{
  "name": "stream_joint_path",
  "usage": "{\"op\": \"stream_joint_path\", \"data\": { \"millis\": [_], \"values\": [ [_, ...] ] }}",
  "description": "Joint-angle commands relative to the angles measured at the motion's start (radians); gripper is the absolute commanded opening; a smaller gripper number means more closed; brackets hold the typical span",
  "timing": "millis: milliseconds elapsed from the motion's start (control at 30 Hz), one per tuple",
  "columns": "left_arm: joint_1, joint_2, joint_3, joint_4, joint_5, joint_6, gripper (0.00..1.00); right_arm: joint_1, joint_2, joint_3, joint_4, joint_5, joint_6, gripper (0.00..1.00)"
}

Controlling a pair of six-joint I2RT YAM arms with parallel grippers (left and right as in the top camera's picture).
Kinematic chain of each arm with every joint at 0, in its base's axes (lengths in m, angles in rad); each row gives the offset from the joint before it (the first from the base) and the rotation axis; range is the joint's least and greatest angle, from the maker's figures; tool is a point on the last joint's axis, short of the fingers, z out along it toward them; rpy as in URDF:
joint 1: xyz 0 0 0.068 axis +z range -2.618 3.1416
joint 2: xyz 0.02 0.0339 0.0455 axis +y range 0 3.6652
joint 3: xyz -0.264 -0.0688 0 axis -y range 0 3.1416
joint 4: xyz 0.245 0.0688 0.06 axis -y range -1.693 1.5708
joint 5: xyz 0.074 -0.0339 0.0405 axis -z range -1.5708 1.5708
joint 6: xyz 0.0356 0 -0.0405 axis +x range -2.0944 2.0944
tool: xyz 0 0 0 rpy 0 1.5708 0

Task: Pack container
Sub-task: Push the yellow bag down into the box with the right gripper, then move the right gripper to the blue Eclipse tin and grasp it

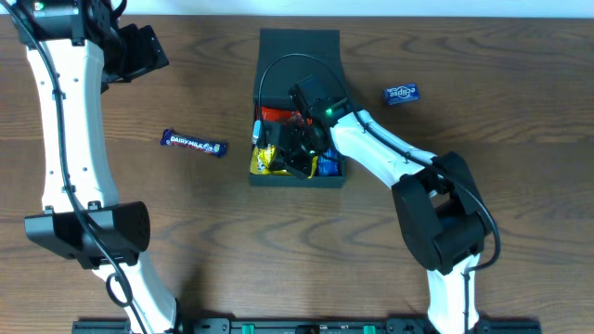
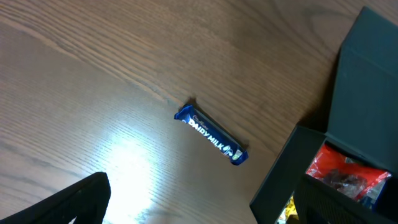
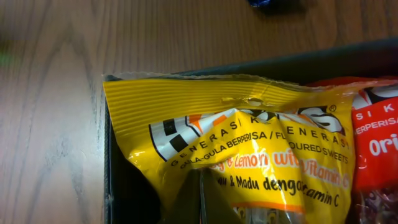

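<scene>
One Dairy Milk bar [image 1: 194,143] lies left of container [image 1: 297,180], long axis crosswise, nearer left gripper [image 1: 147,48]. Right gripper [image 1: 295,153] sits inside, over yellow sweets packet [image 3: 249,155]. Opening of either gripper: cannot tell.

The container [image 1: 299,46] looks dark teal-green, maybe near-black. On my right wrist cam the sweets packet [image 3: 249,155] is yellow with a black-white-orange logo, the neighbour packet [image 3: 376,143] red. Dairy Milk bar [image 2: 211,134]: blue, white lettering.
</scene>
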Motion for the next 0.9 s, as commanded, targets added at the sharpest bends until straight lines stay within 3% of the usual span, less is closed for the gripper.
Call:
{"op": "stream_joint_path", "data": {
  "millis": [0, 133, 233, 367, 633, 700, 867],
  "values": [
    [0.006, -0.020, -0.002, -0.006, -0.004, 0.007, 0.95, 0.003, -0.033, 0.047, -0.030, -0.001, 0.037, 0.01],
    [0.006, -0.020, -0.002, -0.006, -0.004, 0.007, 0.95, -0.018, -0.135, 0.107, -0.084, 0.017, 0.039, 0.01],
    [0.006, -0.020, -0.002, -0.006, -0.004, 0.007, 0.95, -0.064, -0.217, 0.113, -0.032, 0.178, 0.136, 0.01],
    [0.006, -0.020, -0.002, -0.006, -0.004, 0.006, 0.95, -0.176, -0.240, 0.113, 0.064, 0.458, 0.447, 0.01],
    [0.006, -0.020, -0.002, -0.006, -0.004, 0.006, 0.95, -0.489, -0.088, 0.108, 0.100, 0.521, 1.196, 0.01],
    [0.006, -0.020, -0.002, -0.006, -0.004, 0.006, 0.95, -0.517, -0.054, 0.108, 0.108, 0.520, 1.317, 0.01],
    [0.006, -0.020, -0.002, -0.006, -0.004, 0.006, 0.95, -0.526, -0.004, 0.113, 0.127, 0.524, 1.439, 0.06]
  ]
}}
